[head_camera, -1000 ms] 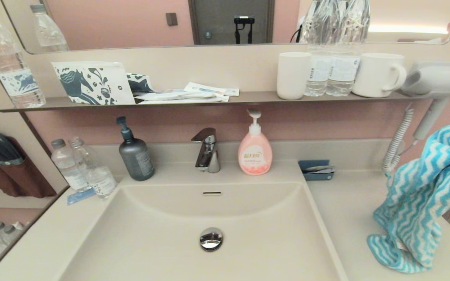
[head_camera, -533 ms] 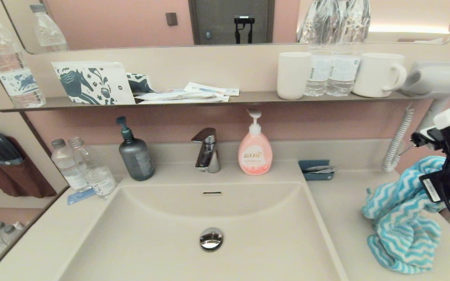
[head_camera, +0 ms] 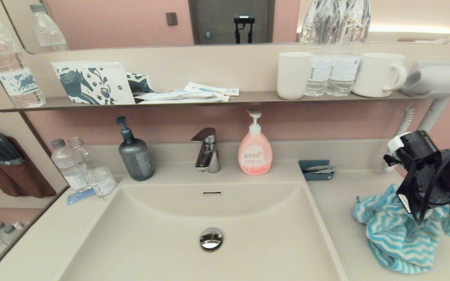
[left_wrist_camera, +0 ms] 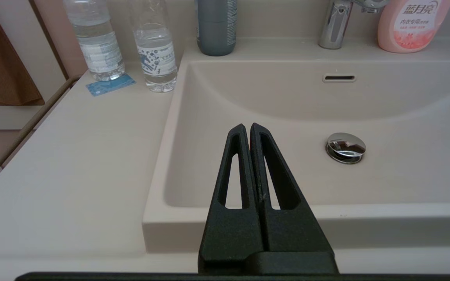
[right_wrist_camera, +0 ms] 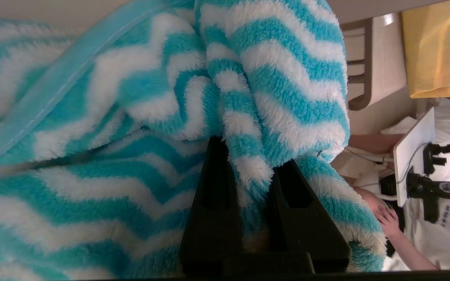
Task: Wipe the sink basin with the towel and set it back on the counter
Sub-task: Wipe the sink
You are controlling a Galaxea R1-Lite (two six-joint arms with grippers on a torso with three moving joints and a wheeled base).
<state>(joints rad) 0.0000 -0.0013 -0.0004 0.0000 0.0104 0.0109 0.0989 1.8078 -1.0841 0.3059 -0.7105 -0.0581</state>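
Note:
The turquoise-and-white zigzag towel lies bunched in a heap on the beige counter, right of the sink basin. My right gripper is down on the heap, shut on a fold of the towel. In the head view only its black wrist shows, and the fingers are buried in the cloth. The basin holds nothing but its chrome drain plug. My left gripper hangs shut and holding nothing over the front edge of the basin; it is out of the head view.
Along the back edge stand two water bottles, a grey dispenser, the faucet, a pink soap bottle and a small blue tray. A hair dryer with a coiled cord hangs just behind the right arm.
My right gripper has come down with the towel. The cloth hung tall from the gripper a second ago and now sits collapsed in a low heap on the counter.

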